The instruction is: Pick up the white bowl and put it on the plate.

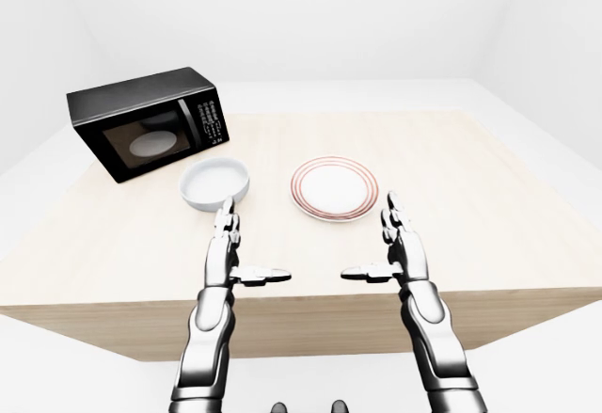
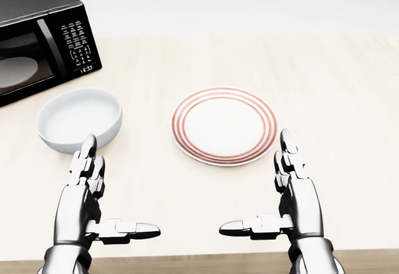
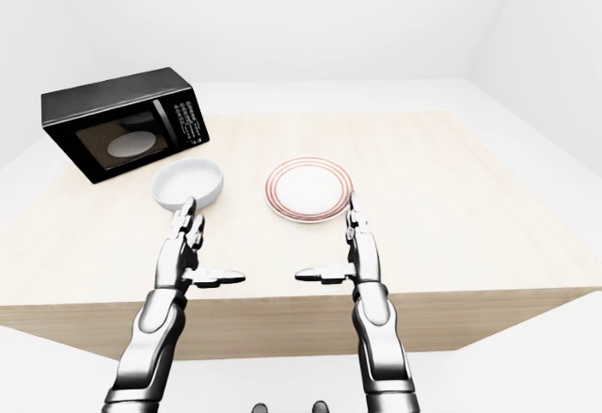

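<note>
Both hands idle — left hand [image 2: 93, 208] and right hand [image 2: 283, 208] spread, thumbs pointing inward, holding nothing, hovering by the table's [image 2: 349, 87] near edge. White bowl [image 2: 79, 120] sits toward the left edge beside the microwave [image 2: 37, 40], clear of the plate [image 2: 224, 124] — I judge the left closest for reaching.

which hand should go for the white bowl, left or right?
Left. The left hand is open just below the white bowl in the head view, its fingers nearly at the rim. The right hand, also open, sits below the plate, farther from the bowl.
</note>
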Robot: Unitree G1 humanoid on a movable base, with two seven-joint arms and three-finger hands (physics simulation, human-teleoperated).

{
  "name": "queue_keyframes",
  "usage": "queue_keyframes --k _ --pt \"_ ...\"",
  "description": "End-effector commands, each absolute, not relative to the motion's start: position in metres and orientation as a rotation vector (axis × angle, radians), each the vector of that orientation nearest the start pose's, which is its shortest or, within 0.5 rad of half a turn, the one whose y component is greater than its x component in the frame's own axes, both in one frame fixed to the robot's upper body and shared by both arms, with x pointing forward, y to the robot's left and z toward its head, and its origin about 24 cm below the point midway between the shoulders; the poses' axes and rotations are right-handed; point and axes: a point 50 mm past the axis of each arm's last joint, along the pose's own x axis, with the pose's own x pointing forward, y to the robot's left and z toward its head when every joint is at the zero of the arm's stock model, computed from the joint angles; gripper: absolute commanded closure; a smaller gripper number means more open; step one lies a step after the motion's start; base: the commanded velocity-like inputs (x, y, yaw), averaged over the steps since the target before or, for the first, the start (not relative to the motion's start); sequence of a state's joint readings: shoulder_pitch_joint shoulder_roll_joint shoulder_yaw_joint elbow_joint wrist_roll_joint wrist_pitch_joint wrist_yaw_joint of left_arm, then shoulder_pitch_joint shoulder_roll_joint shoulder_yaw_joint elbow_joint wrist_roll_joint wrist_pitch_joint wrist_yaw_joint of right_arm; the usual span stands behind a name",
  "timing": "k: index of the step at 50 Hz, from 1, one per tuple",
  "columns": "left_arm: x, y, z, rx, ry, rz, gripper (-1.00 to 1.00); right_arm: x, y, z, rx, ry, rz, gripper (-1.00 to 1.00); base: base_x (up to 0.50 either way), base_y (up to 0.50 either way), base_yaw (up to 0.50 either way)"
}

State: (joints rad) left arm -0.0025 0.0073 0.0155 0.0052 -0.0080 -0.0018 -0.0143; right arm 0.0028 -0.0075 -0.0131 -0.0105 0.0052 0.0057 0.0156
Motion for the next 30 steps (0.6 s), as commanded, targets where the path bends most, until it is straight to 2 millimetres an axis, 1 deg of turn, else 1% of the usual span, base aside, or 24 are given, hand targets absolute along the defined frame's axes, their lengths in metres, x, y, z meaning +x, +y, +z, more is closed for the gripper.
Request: queue_keyframes --k 1,12,15,30 --pt "0.2547 0.1602 0.0405 -0.002 0.0 0.002 -1.0 0.2521 -0.1587 0.0449 -0.018 -0.006 0.001 -1.0 0.0 0.0 0.0" --pt "0.2546 0.1597 0.0401 0.0 0.0 0.0 -1.0 0.2517 -0.1578 0.0421 -0.032 0.003 0.001 -1.0 0.0 0.0 0.0" --pt "0.2547 0.1596 0.0398 0.0 0.0 0.0 -1.0 0.2516 -0.1562 0.0441 -0.044 0.002 0.003 -1.0 0.0 0.0 0.0" --pt "0.2542 0.1595 0.0402 0.004 -0.003 -0.004 -1.0 0.2522 -0.1538 0.0444 -0.051 0.001 0.01 -1.0 0.0 0.3 0.0"
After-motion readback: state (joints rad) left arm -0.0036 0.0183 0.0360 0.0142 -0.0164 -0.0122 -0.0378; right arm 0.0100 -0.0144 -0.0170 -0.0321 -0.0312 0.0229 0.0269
